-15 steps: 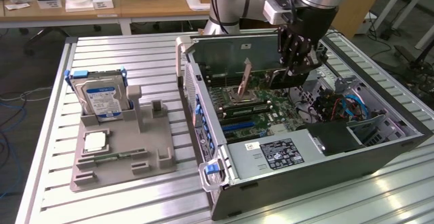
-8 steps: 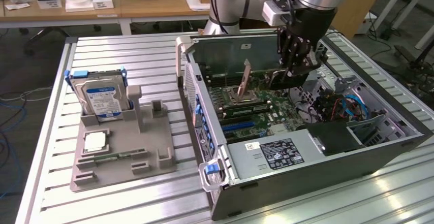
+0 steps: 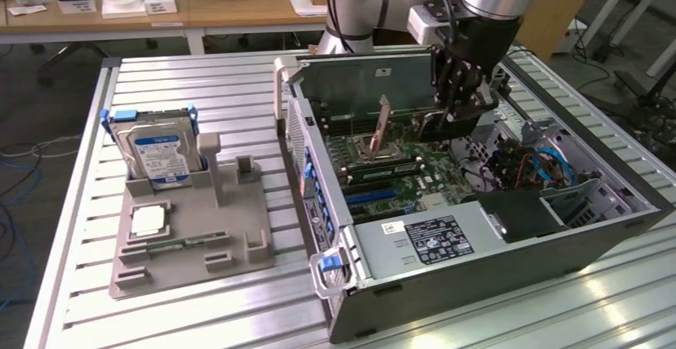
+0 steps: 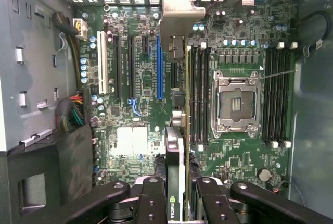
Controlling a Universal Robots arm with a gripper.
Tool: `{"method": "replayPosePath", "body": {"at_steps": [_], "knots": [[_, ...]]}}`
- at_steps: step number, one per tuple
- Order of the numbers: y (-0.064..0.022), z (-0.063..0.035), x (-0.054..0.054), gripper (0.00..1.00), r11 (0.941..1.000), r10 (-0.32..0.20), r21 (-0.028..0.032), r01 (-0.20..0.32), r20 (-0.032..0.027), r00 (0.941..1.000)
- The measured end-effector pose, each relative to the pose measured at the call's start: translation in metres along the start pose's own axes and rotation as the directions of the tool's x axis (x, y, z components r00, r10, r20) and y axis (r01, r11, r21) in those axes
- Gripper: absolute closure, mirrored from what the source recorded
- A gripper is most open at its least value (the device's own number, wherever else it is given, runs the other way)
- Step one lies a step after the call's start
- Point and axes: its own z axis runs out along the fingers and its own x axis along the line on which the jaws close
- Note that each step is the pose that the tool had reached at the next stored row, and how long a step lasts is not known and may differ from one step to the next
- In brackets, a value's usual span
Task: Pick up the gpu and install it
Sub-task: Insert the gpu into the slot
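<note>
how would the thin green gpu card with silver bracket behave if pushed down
The thin green gpu card is likely stiff: a flat board with metal bracket. Probably light, since the gripper holds it by one thin edge. Pressed off-line, it may tilt.

The one mark I can read is the NVIDIA name with its logo, on a small black patch on the edge of the gpu (image 4: 175, 146) in the wrist view. At the exterior view's left, the blue-and-white label on the hard drive (image 3: 158, 155) carries print too fine for me to read. The power supply label (image 3: 431, 240), near the case front, is no clearer.
</note>
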Motion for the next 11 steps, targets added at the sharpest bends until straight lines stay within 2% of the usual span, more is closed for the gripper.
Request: {"method": "replayPosePath", "body": {"at_steps": [11], "knots": [[0.0002, 0.0046, 0.0004, 0.73, 0.9998, -0.02, 0.0016, 0.02, 0.0008, 0.9998]]}}
